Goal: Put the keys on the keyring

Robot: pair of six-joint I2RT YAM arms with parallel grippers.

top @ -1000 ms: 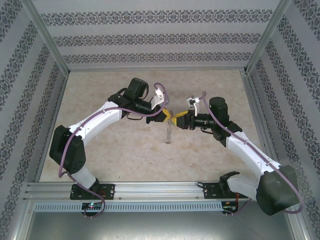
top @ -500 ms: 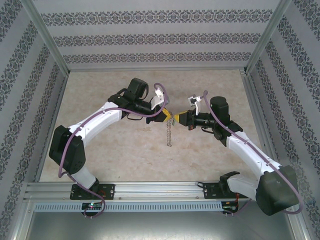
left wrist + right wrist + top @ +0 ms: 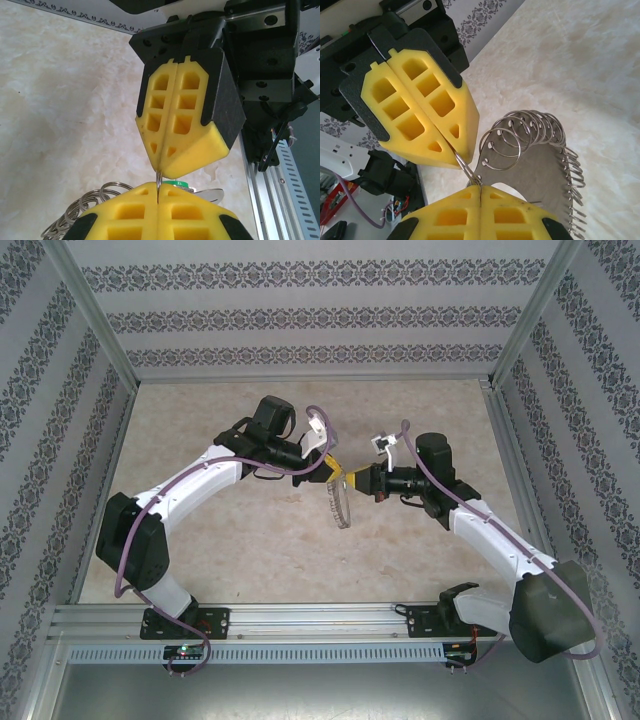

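Pinching one thin wire loop of the keyring [image 3: 341, 505] tip to tip, with left gripper [image 3: 331, 472] and right gripper [image 3: 356, 478] both pressed together above the worktop [image 3: 250, 540]. Seemingly mid-threading: green key [image 3: 176, 184] beside the left gripper, not visibly on yet.

Patterned walls [image 3: 300, 300], beige marbled tabletop [image 3: 200, 410]

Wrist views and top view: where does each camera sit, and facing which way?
Top external: above and behind the bases, facing down at the table; shows left arm, right arm, left claw and right claw meeting.
Left wrist: on the left arm, facing the right claw past its own fingers.
Right wrist: mirrored, facing the left claw.
Shared: the keyring.
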